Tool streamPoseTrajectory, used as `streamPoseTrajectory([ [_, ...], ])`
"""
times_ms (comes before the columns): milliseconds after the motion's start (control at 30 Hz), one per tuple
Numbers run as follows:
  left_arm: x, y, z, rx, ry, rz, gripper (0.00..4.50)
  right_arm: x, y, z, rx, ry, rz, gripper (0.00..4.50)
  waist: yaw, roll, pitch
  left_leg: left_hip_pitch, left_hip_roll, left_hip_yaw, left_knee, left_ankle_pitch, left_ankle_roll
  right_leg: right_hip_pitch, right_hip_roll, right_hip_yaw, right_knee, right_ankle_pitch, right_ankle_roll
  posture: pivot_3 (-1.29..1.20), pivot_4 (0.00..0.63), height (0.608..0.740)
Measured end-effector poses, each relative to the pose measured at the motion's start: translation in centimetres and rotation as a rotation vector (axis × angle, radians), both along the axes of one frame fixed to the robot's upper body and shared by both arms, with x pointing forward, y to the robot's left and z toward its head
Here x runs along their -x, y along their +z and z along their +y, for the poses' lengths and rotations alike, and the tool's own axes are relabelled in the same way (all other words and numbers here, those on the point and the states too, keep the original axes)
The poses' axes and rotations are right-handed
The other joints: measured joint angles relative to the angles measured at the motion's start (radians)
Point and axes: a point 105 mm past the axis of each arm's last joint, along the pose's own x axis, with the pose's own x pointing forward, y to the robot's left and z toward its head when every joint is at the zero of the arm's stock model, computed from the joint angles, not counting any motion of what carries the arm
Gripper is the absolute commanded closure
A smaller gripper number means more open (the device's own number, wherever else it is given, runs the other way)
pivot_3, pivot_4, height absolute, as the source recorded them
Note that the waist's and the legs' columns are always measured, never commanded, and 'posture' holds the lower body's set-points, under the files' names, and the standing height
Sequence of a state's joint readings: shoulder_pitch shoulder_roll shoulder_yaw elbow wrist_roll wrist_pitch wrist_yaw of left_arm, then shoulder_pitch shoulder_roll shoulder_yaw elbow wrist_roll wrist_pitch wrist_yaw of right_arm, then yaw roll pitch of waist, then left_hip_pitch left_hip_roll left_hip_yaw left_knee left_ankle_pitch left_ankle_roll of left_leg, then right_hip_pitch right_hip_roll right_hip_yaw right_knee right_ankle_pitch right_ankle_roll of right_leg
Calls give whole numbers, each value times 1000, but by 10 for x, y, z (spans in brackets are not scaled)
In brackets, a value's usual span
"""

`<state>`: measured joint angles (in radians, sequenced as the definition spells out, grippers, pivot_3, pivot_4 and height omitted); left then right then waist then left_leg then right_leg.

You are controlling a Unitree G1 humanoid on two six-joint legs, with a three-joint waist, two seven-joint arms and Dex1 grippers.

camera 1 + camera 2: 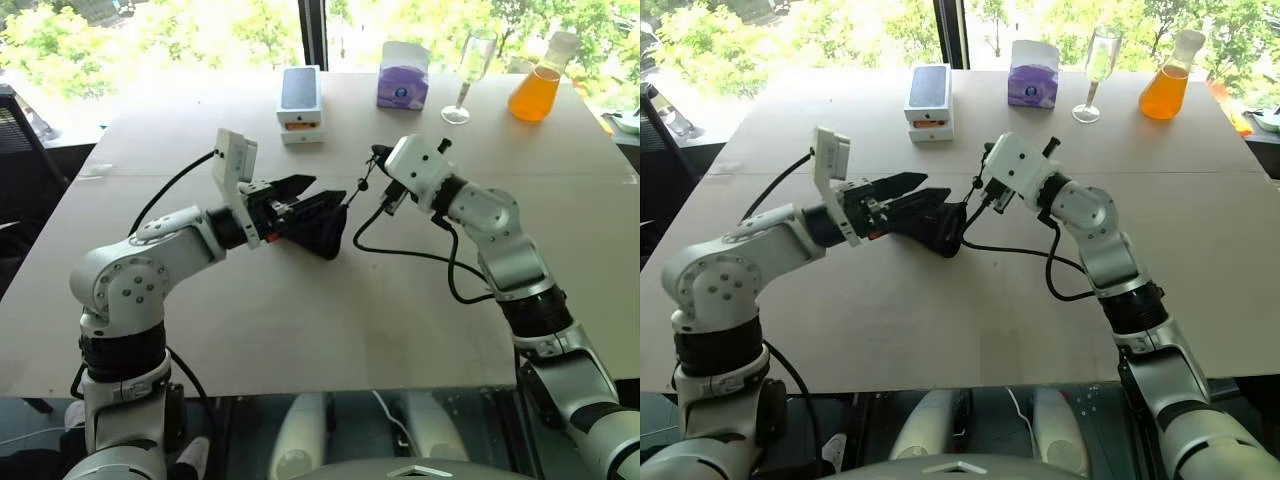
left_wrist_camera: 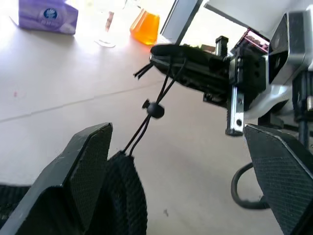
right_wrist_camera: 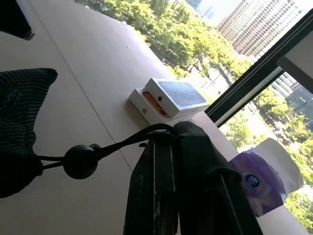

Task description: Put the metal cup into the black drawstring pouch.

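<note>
Black drawstring pouch point(image 1: 322, 222) rests on table between grippers: right gripper point(image 3: 182, 147) pinches cords point(image 2: 161, 93), left gripper point(image 2: 181, 166) spread wide beside pouch. Step: cinching. Next, you pull cords.

Pale table point(image 1: 300, 330), sunlit window point(image 1: 200, 30), green trees outside

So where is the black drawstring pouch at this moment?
In the left eye view, the black drawstring pouch rests on the table near its middle, between the open left hand and the right hand, which pinches its cords.
</note>
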<state>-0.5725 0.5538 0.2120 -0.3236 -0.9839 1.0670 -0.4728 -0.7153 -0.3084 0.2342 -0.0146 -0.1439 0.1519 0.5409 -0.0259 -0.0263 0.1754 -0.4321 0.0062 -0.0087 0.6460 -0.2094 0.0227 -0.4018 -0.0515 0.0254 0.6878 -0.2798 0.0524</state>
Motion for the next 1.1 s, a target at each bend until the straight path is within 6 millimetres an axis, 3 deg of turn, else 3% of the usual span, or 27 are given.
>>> streamPoseTrajectory([
  [233,-17,2,-11,-32,-20,-4,95,9,7,8,-3,27,-27,4500,-4,0,0,0,0,0,0,2,-3,0,1,0,0,0,0,0,150,740],
  [600,-34,-16,-32,-103,-47,0,95,14,12,11,4,31,-43,4500,-3,0,0,0,0,0,1,2,-4,0,1,0,0,0,0,0,150,740],
  [700,-35,-17,-34,-101,-56,5,911,13,10,9,8,23,-35,4500,-4,0,0,-1,0,0,1,2,-4,0,1,0,0,0,0,0,150,740],
  [900,-36,-18,-37,-98,-64,5,3471,15,9,9,8,25,-32,4500,-4,0,0,-1,0,0,1,2,-4,0,1,0,0,0,0,0,150,740],
  [933,-37,-18,-37,-98,-64,8,4075,15,10,9,8,25,-34,4500,-4,0,0,-1,0,0,1,2,-4,0,1,0,0,0,0,0,150,740],
  [967,-37,-19,-36,-97,-63,10,4350,15,10,9,8,25,-34,4500,-4,0,0,-1,0,0,1,2,-4,0,1,0,0,0,0,0,150,740],
  [1100,-38,-20,-35,-106,-57,6,4364,14,9,8,9,18,-27,4500,-4,0,0,-1,0,0,1,2,-4,0,1,0,0,0,0,0,150,740],
])
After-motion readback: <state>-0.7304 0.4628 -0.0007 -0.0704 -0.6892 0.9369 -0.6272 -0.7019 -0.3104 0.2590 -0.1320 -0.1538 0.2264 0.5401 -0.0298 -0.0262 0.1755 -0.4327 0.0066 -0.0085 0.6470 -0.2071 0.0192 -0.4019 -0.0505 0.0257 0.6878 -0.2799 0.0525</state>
